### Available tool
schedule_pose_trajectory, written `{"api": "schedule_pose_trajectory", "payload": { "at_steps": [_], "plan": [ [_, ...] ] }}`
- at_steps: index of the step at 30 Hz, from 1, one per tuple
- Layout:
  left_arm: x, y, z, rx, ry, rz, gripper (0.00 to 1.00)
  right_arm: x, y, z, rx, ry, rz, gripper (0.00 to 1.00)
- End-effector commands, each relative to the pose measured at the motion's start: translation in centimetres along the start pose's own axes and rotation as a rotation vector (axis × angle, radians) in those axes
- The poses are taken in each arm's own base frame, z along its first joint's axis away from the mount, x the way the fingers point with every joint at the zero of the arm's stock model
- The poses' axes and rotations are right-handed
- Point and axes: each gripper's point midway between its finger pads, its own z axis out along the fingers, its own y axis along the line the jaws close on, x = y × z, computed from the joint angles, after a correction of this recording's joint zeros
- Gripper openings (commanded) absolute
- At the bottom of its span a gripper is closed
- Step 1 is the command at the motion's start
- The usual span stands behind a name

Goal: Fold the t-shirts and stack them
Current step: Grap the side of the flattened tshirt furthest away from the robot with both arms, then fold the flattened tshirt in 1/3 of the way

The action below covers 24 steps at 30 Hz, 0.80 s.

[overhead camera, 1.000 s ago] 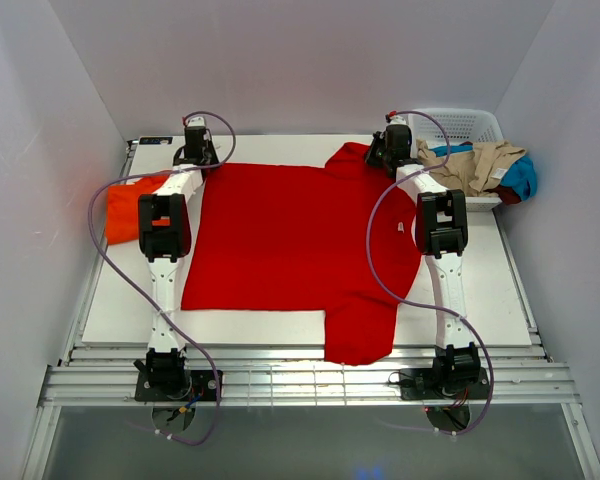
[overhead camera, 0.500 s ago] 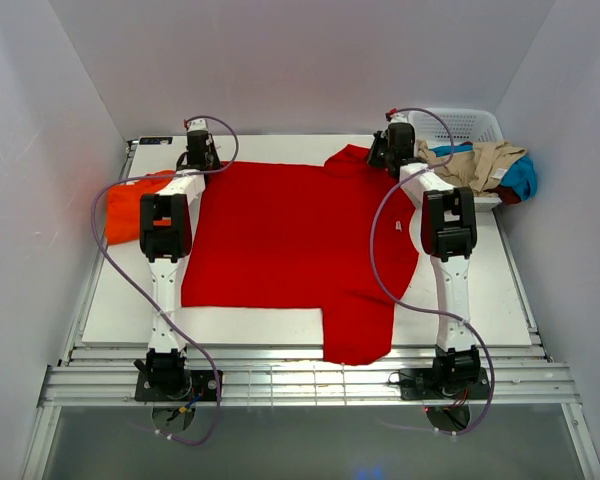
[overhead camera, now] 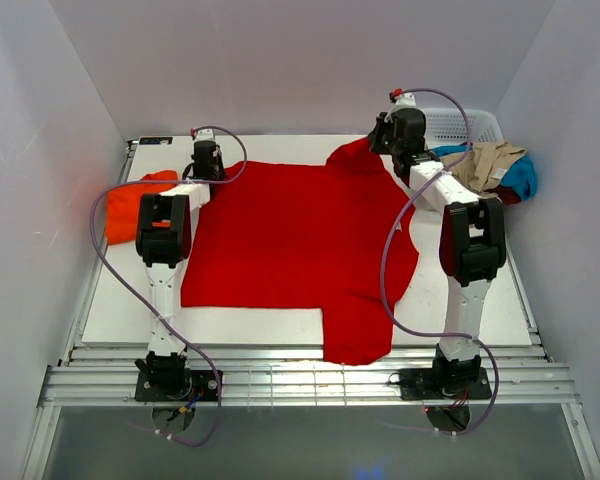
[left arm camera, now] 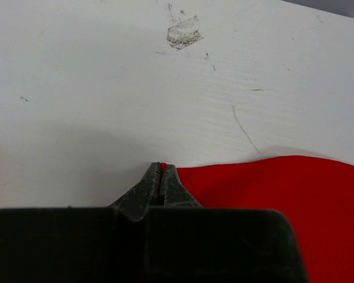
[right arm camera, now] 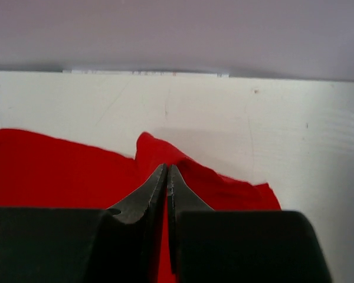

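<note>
A red t-shirt [overhead camera: 290, 240] lies spread on the white table [overhead camera: 480, 280], one sleeve hanging over the near edge. My left gripper [overhead camera: 208, 160] is shut on the shirt's far left corner; in the left wrist view the closed fingertips [left arm camera: 160, 168] pinch the red edge [left arm camera: 283, 194]. My right gripper [overhead camera: 385, 138] is shut on the shirt's far right part near the sleeve and lifts it a little; in the right wrist view the red cloth [right arm camera: 59, 171] bunches around the closed gripper [right arm camera: 167, 171]. A folded orange shirt [overhead camera: 130, 205] lies at the left edge.
A white basket [overhead camera: 465, 125] stands at the far right corner, with beige [overhead camera: 485, 165] and blue [overhead camera: 523, 178] clothes spilling out beside it. White walls enclose the table on three sides.
The left gripper has closed on the shirt's far edge and barely moved; the right one has moved up and back, lifting the far right cloth. The right elbow has risen and moved out to the right.
</note>
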Motion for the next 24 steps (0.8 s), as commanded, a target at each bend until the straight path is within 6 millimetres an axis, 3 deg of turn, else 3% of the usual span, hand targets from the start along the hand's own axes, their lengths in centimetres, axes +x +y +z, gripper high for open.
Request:
{"api": "schedule_pose_trajectory", "payload": {
  "at_steps": [1, 14, 19, 24],
  "plan": [
    [-6.4, -0.5, -2.8, 0.002, -0.134, -0.009, 0.0, 0.8, 0.2, -1.8, 0.016, 0.002, -0.029, 0.08],
    [-8.1, 1.2, -6.8, -0.058, -0.201, -0.006, 0.0, 3.4, 0.5, -8.0, 0.07, 0.056, -0.034, 0.08],
    [-7.1, 1.3, -7.2, -0.054, -0.18, -0.003, 0.0, 3.8, 0.8, -9.5, 0.078, 0.072, -0.033, 0.08],
    [-5.4, 1.9, -7.8, -0.076, -0.149, -0.005, 0.0, 5.5, 1.0, -10.9, 0.087, 0.126, -0.026, 0.08]
  ]
}}
